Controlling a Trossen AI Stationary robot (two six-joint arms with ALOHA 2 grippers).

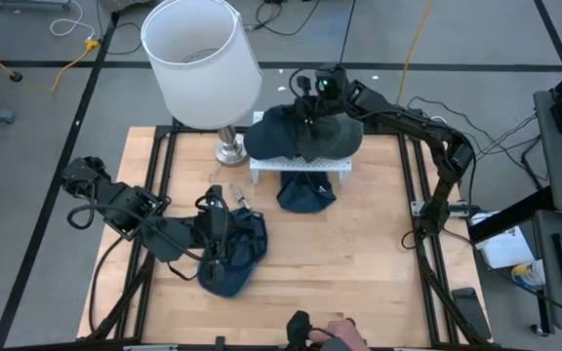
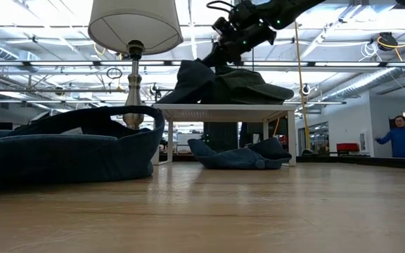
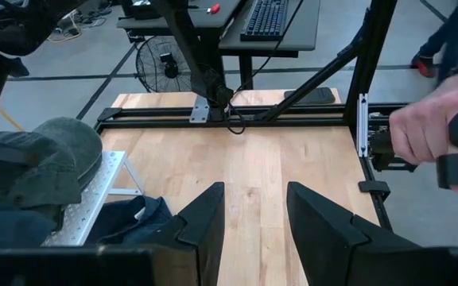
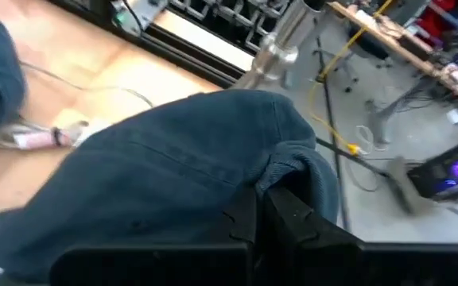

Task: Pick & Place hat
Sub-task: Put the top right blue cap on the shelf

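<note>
Two hats lie on top of a white rack [image 1: 301, 164]: a dark blue one [image 1: 273, 132] and a green one [image 1: 338, 136]. My right gripper [image 1: 310, 105] is above them and shut on the dark blue hat [image 4: 173, 167]. A second blue hat [image 1: 305, 192] lies on the table under the rack's near side. A third blue hat [image 1: 234, 252] lies on the table at centre left. My left gripper [image 1: 213, 222] hangs over that third hat, open [image 3: 253, 214], pointing toward the table's right, with bare table between its fingers. My right gripper pinches a raised fold of the dark blue hat's cloth [image 4: 289, 168] between its two fingers, coming from above and slanting down. The hat's pinched part stands up [image 2: 192, 77], while the remainder lies on the rack beside the green hat [image 2: 255, 84].
A lamp with a white shade [image 1: 201, 58] stands on its metal base [image 1: 229, 149] at the far left of the rack. A person's hand [image 1: 328, 334] holds a dark device at the table's near edge. Bare wood [image 1: 359, 263] lies between the rack and the near edge.
</note>
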